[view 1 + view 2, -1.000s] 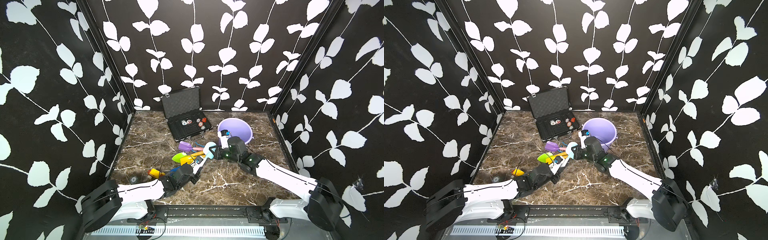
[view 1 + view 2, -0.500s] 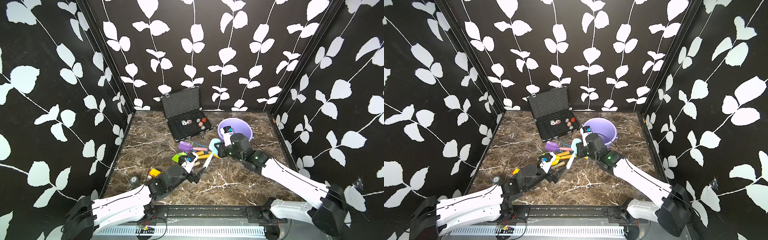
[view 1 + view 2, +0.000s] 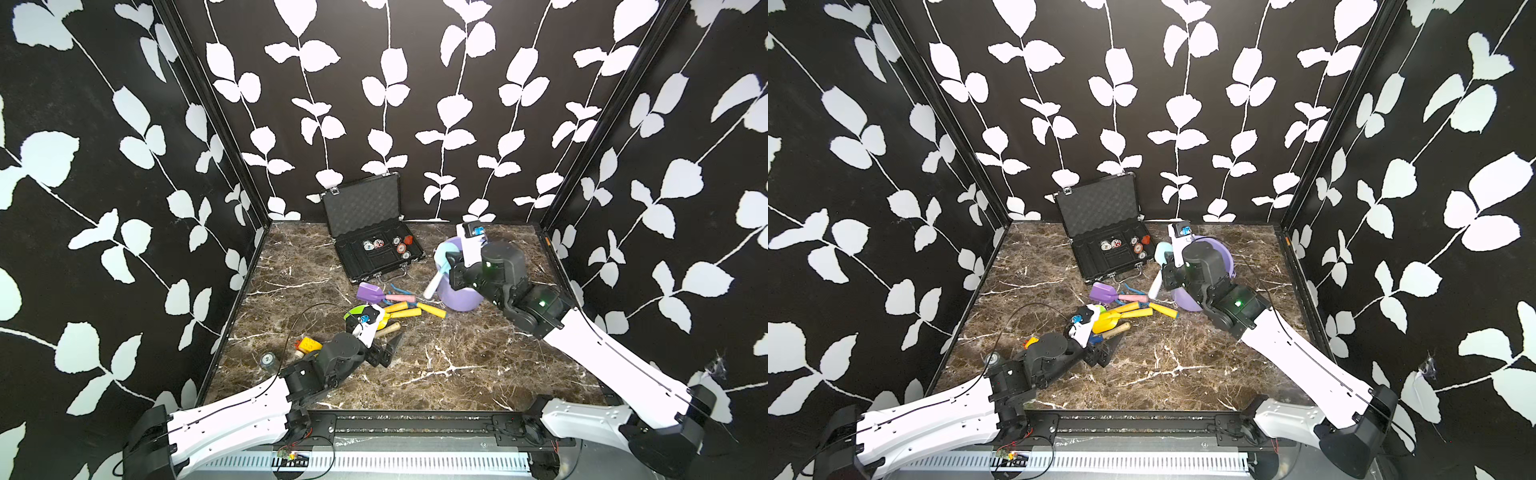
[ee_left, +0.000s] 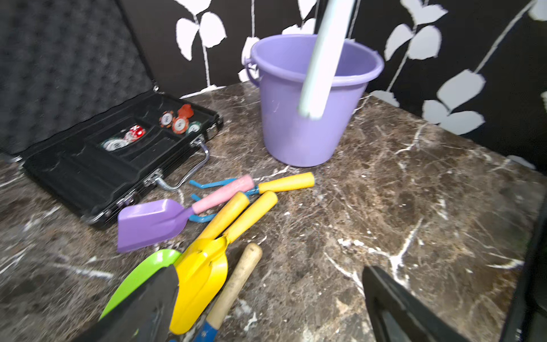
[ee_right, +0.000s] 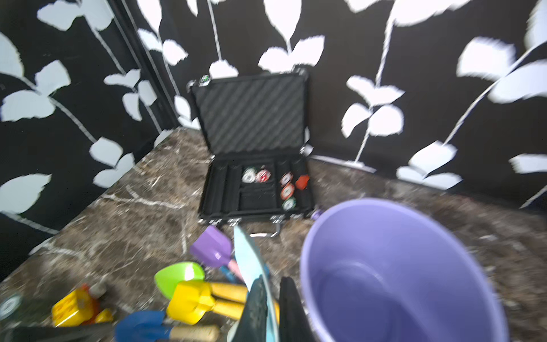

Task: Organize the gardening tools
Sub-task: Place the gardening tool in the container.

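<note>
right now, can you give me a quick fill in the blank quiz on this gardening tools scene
1. The right gripper is shut on the pale-blue scoop, holding it by the purple ____.
2. The purple spade has a ____ handle.
3. The left gripper is ____ and holds nothing.
4. The round chips lie in the black ____.

Missing words: bucket; pink; open; case.
</note>
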